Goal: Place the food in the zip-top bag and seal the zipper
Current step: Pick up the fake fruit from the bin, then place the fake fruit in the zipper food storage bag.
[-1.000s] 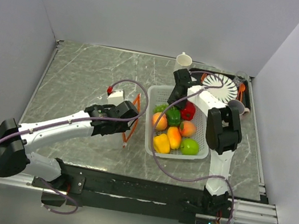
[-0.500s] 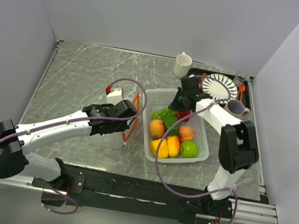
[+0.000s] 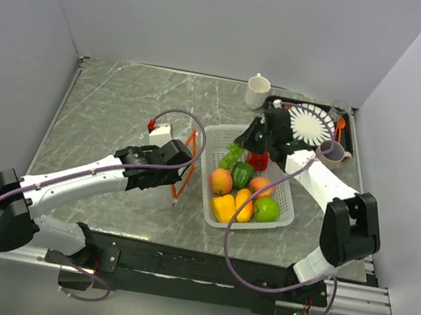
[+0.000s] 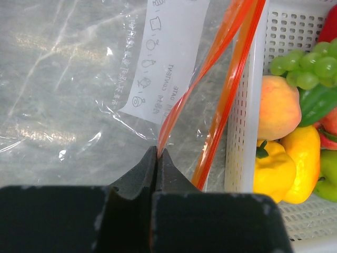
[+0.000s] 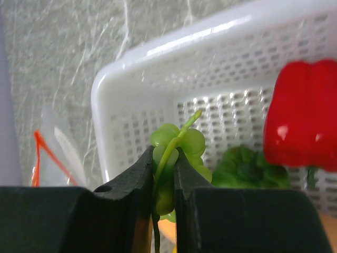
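The clear zip-top bag (image 4: 79, 89) lies left of the white basket, its orange-red zipper (image 4: 231, 79) strips running beside the basket wall; the zipper also shows in the top view (image 3: 186, 161). My left gripper (image 4: 158, 153) is shut on one orange zipper strip at the bag's mouth (image 3: 181, 170). My right gripper (image 5: 164, 161) is shut on a bunch of green toy grapes (image 5: 176, 145) and holds it above the basket's far left part (image 3: 233, 155). A peach (image 3: 221, 181), yellow pepper (image 3: 224, 207), orange piece (image 3: 244, 205), green apple (image 3: 267, 209), green pepper (image 3: 242, 174) and red pepper (image 5: 300, 124) lie in the basket.
The white mesh basket (image 3: 286, 212) sits right of centre. A white cup (image 3: 256, 91), a white ribbed plate (image 3: 312, 125) on a dark tray and a mauve mug (image 3: 332, 152) stand at the back right. Purple cables loop off both arms.
My right gripper has moved up, lifting the green grapes out from among the fruit. The left gripper has stayed shut on the zipper strip.
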